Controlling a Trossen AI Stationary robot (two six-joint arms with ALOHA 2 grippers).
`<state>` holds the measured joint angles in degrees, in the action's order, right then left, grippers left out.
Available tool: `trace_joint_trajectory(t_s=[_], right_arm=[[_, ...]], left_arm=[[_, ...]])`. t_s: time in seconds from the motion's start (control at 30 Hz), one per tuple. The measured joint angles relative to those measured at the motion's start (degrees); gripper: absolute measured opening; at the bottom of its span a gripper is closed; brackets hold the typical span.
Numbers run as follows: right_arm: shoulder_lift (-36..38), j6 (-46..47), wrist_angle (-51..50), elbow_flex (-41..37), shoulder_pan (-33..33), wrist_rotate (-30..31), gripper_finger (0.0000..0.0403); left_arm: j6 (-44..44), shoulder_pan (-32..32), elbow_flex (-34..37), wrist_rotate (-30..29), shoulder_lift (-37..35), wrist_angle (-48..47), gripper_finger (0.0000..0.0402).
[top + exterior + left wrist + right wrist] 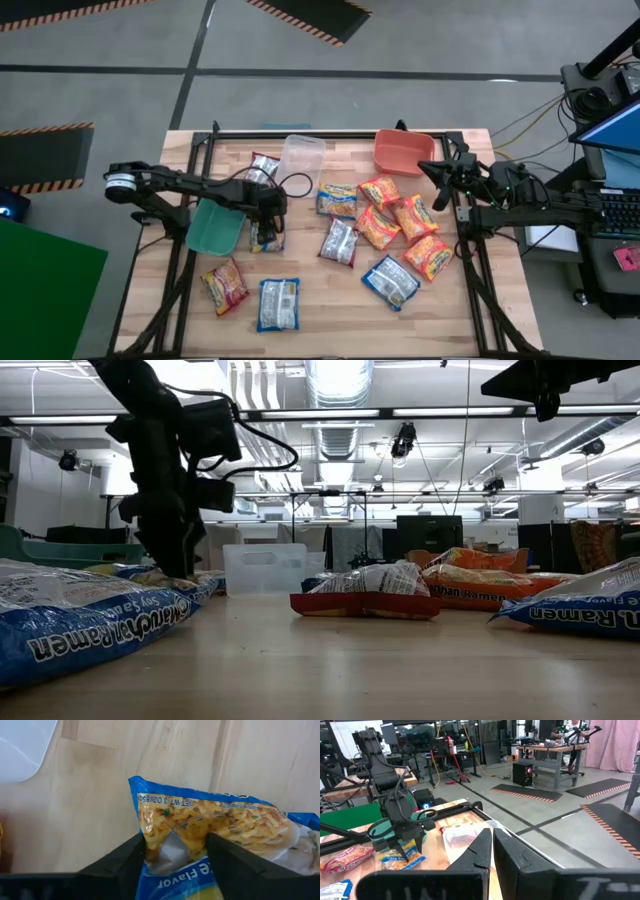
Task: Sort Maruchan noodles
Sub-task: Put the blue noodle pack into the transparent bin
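Note:
Several Maruchan packets lie flat on the wooden table (310, 290). My left gripper (266, 218) points straight down beside the teal bin (214, 228) and is closing on a blue-and-yellow packet (267, 238), which fills the left wrist view (215, 820). In the low view that gripper (178, 565) stands on the packet (165, 577) at table level. My right gripper (441, 186) waits, shut and holding nothing, raised near the table's far right corner by the orange bin (403, 150). Its fingers (485, 847) nearly meet. My left gripper is closing its two fingers on the blue-and-yellow packet, across the packet's width near one end (175, 840). The fingers come from above, pointing down. The wrapper is bunched up between them. The packet's underside rests on the table.
The clear bin (301, 160) sits at the far middle of the table. Orange-red packets (412, 216) cluster on the right, with a blue one (390, 281) and a red-and-white one (338, 240). Two more packets (278, 303) lie near the front left. A metal frame (468, 250) borders the table.

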<state>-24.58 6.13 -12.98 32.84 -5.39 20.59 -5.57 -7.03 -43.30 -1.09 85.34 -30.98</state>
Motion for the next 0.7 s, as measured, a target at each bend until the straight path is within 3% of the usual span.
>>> trace_joint_trajectory(t_s=[0.3, 0.47, 0.7], right_arm=[[0.0, -0.2, 0.0, 0.0, 0.0, 0.0, 0.0009], [0.0, -0.4, 0.0, 0.0, 0.0, 0.0, 0.0009], [0.0, -0.4, 0.0, 0.0, 0.0, 0.0, 0.0009]], left_arm=[[0.0, 0.0, 0.0, -0.4, -0.1, -0.4, 0.0013], [-0.4, 0.2, -1.3, -0.4, -0.2, -2.5, 0.0021], [1.8, 1.7, -9.5, -0.4, -2.2, -7.9, 0.0006]])
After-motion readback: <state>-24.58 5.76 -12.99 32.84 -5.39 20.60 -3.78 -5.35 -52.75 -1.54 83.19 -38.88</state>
